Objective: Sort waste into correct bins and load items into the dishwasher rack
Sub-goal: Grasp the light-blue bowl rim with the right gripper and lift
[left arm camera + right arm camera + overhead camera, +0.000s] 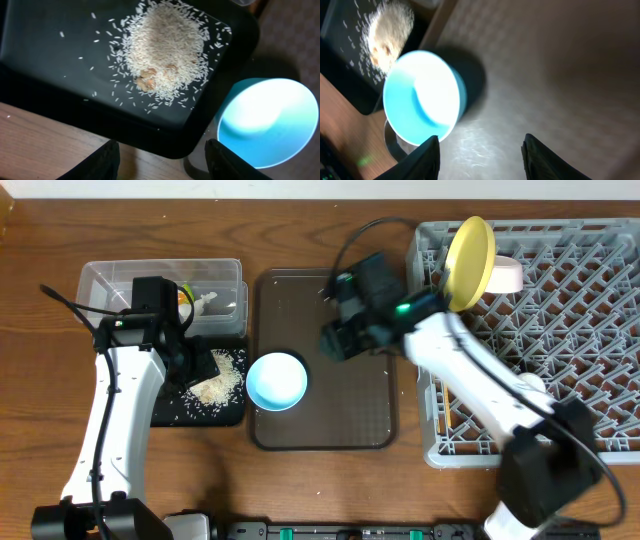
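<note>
Overhead view: the clear tub [160,280] sits at the upper left of the desk [300,220], with the black tray [165,408] just below it. The rice heap [216,386] lies in that tray's right part. The left claw [200,366] hangs over the tray's middle, just beside the heap. The brown serving tray [330,410] fills the centre, and the light blue bowl [276,380] stands at its left edge. The right claw [336,340] hovers above the serving tray, to the upper right of the bowl. The grey rack [560,330] takes the right side, with the yellow plate [468,252] upright at its top left and a pale cup [506,276] just beside it.

Left wrist view: the left claw [162,165] is spread apart and empty at the bottom edge. The rice heap [165,45] sits at top centre on the black tray [45,65], and the bowl [270,120] is at the lower right.

Right wrist view: the right claw [480,160] is spread apart, holding nothing. The bowl [422,95] is left of centre on the serving tray [555,70], and the heap [390,32] is at the upper left.
</note>
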`<state>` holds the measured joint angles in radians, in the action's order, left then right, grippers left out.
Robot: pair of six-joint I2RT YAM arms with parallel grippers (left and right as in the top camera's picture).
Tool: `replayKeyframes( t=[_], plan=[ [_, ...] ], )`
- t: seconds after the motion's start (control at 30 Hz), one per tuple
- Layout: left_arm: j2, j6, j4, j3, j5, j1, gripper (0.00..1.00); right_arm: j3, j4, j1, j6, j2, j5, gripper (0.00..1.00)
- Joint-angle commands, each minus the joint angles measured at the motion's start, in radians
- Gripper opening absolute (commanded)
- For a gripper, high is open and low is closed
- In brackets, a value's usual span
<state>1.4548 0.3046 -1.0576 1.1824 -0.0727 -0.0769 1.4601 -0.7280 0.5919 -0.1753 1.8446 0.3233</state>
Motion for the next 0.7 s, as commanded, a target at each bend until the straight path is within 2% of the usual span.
replayKeyframes(
  t=[0.0,0.1,0.17,0.27,0.3,0.33,0.5,0.67],
  plan=[
    [-0.004,0.03,-0.009,0.013,0.04,-0.002,0.58,0.014,0.012,0.054,-0.07,0.083,-0.016,0.49],
    [-0.004,0.03,-0.011,0.013,0.04,-0.002,0.58,0.014,0.041,0.095,-0.101,0.154,-0.02,0.45],
    [-0.004,0.03,-0.011,0.013,0.04,-0.002,0.58,0.014,0.052,0.112,-0.102,0.195,-0.02,0.38],
    [-0.004,0.03,-0.011,0.013,0.04,-0.002,0.58,0.014,0.052,0.124,-0.102,0.24,-0.021,0.21],
    [-0.004,0.03,-0.011,0.013,0.04,-0.002,0.58,0.014,0.049,0.123,-0.102,0.249,-0.021,0.1],
    [-0.004,0.03,-0.012,0.013,0.04,-0.002,0.63,0.014,0.044,0.121,-0.102,0.25,-0.021,0.01],
    [-0.004,0.03,-0.011,0.013,0.04,-0.002,0.64,0.029,0.031,0.088,-0.101,0.214,-0.04,0.01],
    [-0.004,0.03,-0.011,0.013,0.04,-0.002,0.64,0.052,-0.02,-0.004,-0.065,0.074,-0.117,0.01]
  ],
)
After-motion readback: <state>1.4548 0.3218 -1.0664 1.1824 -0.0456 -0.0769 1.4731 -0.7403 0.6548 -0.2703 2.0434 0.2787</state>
